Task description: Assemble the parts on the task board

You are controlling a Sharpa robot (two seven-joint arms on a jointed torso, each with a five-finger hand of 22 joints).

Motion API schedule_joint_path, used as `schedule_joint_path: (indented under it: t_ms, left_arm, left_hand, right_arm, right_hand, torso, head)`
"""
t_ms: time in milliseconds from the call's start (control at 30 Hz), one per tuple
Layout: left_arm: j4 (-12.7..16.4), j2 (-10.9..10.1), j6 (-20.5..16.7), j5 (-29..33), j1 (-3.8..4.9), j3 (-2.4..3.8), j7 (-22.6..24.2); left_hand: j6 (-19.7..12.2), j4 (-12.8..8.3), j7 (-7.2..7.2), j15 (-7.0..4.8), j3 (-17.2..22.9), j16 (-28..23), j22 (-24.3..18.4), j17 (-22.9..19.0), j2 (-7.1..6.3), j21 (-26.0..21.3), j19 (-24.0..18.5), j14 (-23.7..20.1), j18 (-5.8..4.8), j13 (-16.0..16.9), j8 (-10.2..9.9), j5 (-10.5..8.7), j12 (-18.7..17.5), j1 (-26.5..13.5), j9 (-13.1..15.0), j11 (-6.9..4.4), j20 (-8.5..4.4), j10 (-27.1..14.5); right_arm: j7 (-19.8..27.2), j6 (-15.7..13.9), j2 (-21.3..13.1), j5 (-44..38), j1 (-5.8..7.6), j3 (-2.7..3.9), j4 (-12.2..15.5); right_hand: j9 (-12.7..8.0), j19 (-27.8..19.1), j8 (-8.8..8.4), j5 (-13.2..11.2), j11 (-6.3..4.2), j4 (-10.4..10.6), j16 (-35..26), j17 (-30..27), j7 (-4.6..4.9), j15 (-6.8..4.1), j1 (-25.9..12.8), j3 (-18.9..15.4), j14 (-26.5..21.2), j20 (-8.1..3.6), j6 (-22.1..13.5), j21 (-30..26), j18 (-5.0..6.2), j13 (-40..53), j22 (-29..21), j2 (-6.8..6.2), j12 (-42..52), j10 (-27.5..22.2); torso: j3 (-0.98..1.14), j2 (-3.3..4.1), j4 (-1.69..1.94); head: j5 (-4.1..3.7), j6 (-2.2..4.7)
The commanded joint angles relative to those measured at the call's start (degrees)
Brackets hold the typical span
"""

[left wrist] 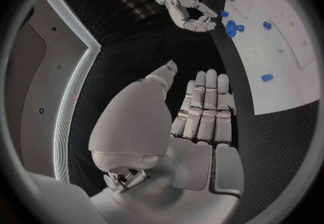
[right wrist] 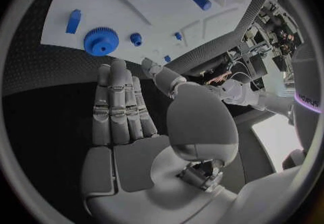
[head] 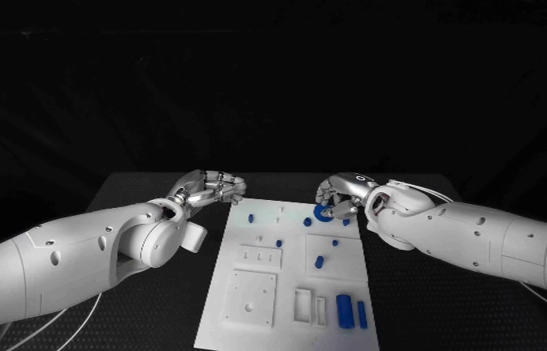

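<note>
- Head view: black table [head: 137, 189], white board [head: 291, 276] at centre; left hand [head: 211, 186] curled, empty, off the far-left corner; right hand [head: 342, 194] at the gear [head: 322, 213], hold uncertain.
- Left wrist view: fingers [left wrist: 204, 106] straight, holding nothing.
- Right wrist view: fingers [right wrist: 118, 105] extended, empty; gear [right wrist: 101, 41] flat on the board. Risk: nudging the gear off its seat.

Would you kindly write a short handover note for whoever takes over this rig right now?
Left hand: holds nothing, fingers straight and together in its wrist view, at the far left corner of the task board.
Right hand: holds nothing, fingers extended, just beside the blue gear near the board's far right edge.
Parts: small blue pegs are scattered on the board's far half; two blue cylinders lie at its near right.
Done: cannot tell which pieces are seated.
Left: pick up the loose pieces and fit them, probably the gear first.
</note>
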Motion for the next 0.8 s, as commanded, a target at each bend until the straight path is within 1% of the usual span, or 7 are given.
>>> schedule_joint_path:
  t_ms: [33,133,167,233,400,600,800]
  left_arm:
    - [0.1,0.1,1.4,-0.4,0.05,0.06,0.8]
    - [0.1,0.1,1.4,-0.4,0.05,0.06,0.8]
    - [0.1,0.1,1.5,-0.4,0.05,0.06,0.8]
    - [0.1,0.2,1.5,-0.4,0.05,0.06,0.7]
    - [0.0,0.2,1.7,-0.4,0.05,0.06,0.6]
    - [0.1,0.1,1.8,-0.4,0.06,0.07,0.4]
    - [0.5,-0.1,1.7,-0.4,0.07,0.08,0.4]
  left_hand:
    - [0.5,0.0,-0.08,-0.09,-0.3,-0.2,1.0,0.1,-0.02,0.0,0.2,0.4,0.91,-0.1,-0.2,-0.22,-0.4,-0.7,-0.1,0.02,-0.04,0.4]
    - [0.5,0.1,-0.08,-0.09,-0.3,-0.3,1.0,0.1,-0.02,0.0,0.2,0.4,0.90,-0.1,-0.3,-0.22,-0.4,-0.7,-0.1,0.03,-0.04,0.4]
    - [0.5,0.1,-0.07,-0.09,-0.4,-0.3,1.0,0.1,-0.01,0.0,0.2,0.4,0.89,-0.1,-0.3,-0.23,-0.4,-0.8,-0.1,0.03,-0.05,0.4]
    - [0.5,0.1,-0.07,-0.09,-0.4,-0.3,1.0,0.1,-0.01,0.0,0.2,0.4,0.89,-0.1,-0.3,-0.23,-0.4,-0.8,-0.2,0.03,-0.05,0.4]
    - [0.5,0.2,-0.04,-0.09,-0.5,-0.4,1.0,0.1,-0.01,0.0,0.2,0.4,0.87,-0.1,-0.3,-0.24,-0.6,-0.9,-0.2,0.04,-0.06,0.4]
    - [0.5,0.3,-0.02,-0.09,-0.5,-0.4,1.0,0.1,0.03,0.0,0.2,0.4,0.85,-0.2,-0.4,-0.24,-0.7,-1.0,-0.3,0.05,-0.07,0.4]
    - [0.5,0.4,0.01,-0.09,-0.6,-0.5,1.0,0.1,0.06,0.0,0.2,0.4,0.84,-0.2,-0.5,-0.23,-0.8,-1.1,-0.4,0.06,-0.08,0.5]
  right_arm:
    - [-2.3,-0.7,0.4,-6.2,-0.07,0.04,0.0]
    - [-3.0,-1.1,0.9,-7.3,-0.07,0.05,-0.1]
    - [-3.2,-1.2,1.1,-7.7,-0.09,0.05,-0.2]
    - [-3.6,-1.4,1.3,-8.1,-0.10,0.05,-0.2]
    - [-4.1,-1.5,1.8,-9.0,-0.11,0.05,0.0]
    - [-4.5,-1.4,2.5,-9.7,-0.27,0.06,-0.4]
    - [-4.8,-0.5,2.9,-10.5,-0.59,0.06,-0.5]
  right_hand:
    - [-0.1,0.9,-0.39,-0.3,-0.05,0.2,1.1,0.7,-0.08,0.07,0.0,-0.3,0.7,-0.32,0.2,1.0,1.10,-0.2,1.5,-0.71,-0.5,0.2]
    - [-0.1,1.3,-0.58,-0.4,-0.07,0.2,2.1,1.3,-0.23,0.03,-0.1,-0.1,0.9,-0.60,0.3,1.9,1.10,-0.2,1.5,-0.90,-0.8,0.3]
    - [-0.1,1.4,-0.63,-0.5,-0.08,0.2,2.4,1.4,-0.24,0.02,-0.1,-0.1,0.9,-0.69,0.4,2.2,1.10,-0.3,1.5,-0.97,-0.9,0.4]
    - [-0.2,1.5,-0.79,-1.7,-0.09,0.7,3.0,1.8,-0.24,0.00,0.1,0.9,0.9,-0.84,0.4,2.8,1.10,-0.3,1.5,-1.49,-1.1,0.4]
    - [-0.2,1.4,-0.97,-1.9,-0.07,1.1,3.6,2.0,-0.23,0.02,-0.2,1.9,0.7,-0.87,0.5,3.4,1.10,-0.4,1.5,-2.15,-1.3,0.5]
    - [-0.2,1.4,-1.06,-1.9,-0.08,1.3,4.0,2.2,-0.23,0.01,-0.3,2.4,0.7,-0.96,0.6,3.9,1.10,-0.5,1.5,-2.39,-1.3,0.5]
    - [-0.1,1.7,-1.13,-1.9,-0.16,1.5,5.0,2.6,-0.27,-0.08,-0.5,2.9,0.9,-1.22,0.8,4.9,1.10,-0.6,1.5,-2.56,-1.4,0.6]
  torso:
    - [-0.04,1.23,0.20]
    - [-0.07,1.64,0.31]
    - [-0.11,1.74,0.33]
    - [-0.15,1.94,0.39]
    - [-0.24,2.46,0.53]
    - [-0.38,2.82,0.57]
    - [-0.47,3.43,0.80]
  head:
    - [0.02,0.04]
    - [0.00,0.20]
    - [-0.01,0.19]
    - [-0.07,0.21]
    - [-0.09,0.48]
    - [-0.03,0.66]
    - [-0.07,0.66]
